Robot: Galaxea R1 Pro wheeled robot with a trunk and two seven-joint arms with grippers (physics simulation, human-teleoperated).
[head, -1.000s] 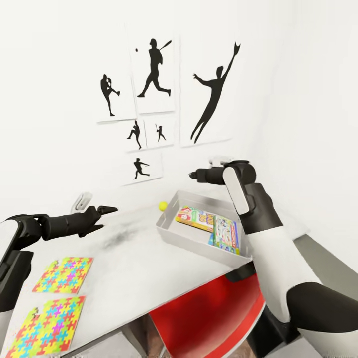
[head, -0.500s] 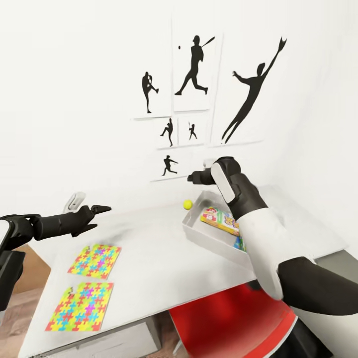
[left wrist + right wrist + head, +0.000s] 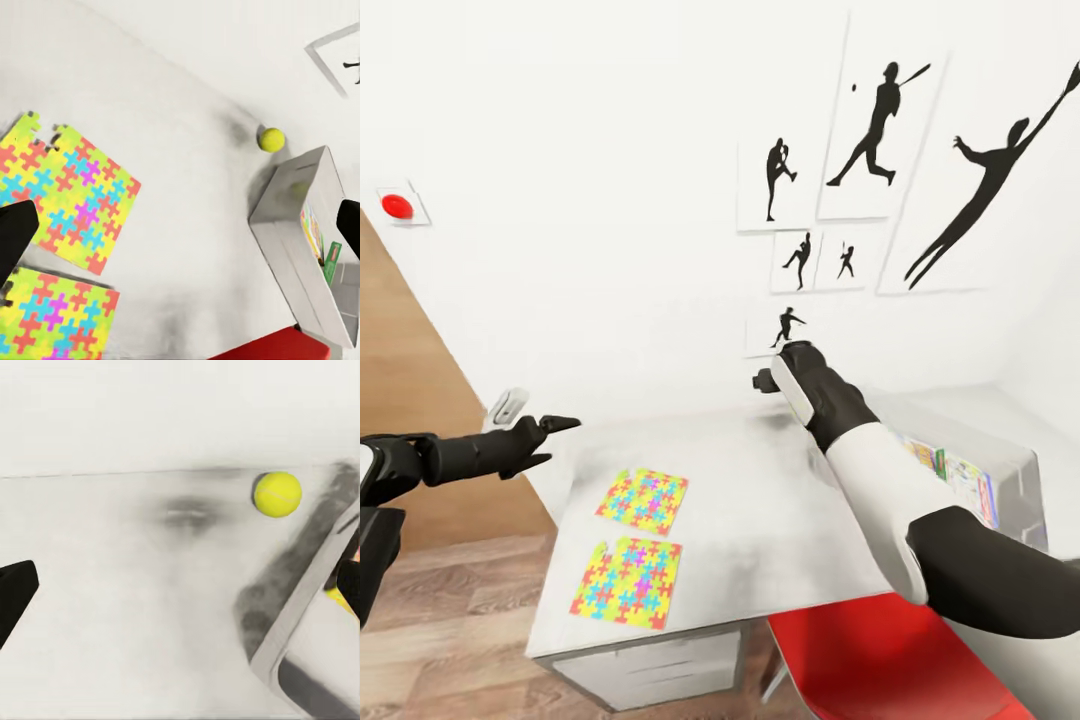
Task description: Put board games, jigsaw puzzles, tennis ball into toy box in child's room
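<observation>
1. Yellow and fuzzy, the tennis ball point(image 3: 277, 493) sits on the table point(image 3: 780, 520) just beside the toy box point(image 3: 300, 622), by the wall.
2. It looks light and a bit squashy. It is round, so I think it could roll away if I bump it. I would pinch it across its middle.
3. My right gripper point(image 3: 180, 585) hangs over the table near the ball, jaws wide, holding nothing.
4. My left gripper point(image 3: 180, 225) is also wide and empty, up over the two jigsaw puzzles point(image 3: 643, 500).
5. Those puzzles lie flat, side by side. They look thin and bendy, so I would grab one by an edge.
6. Board games point(image 3: 960, 475) already lie in the box.
</observation>
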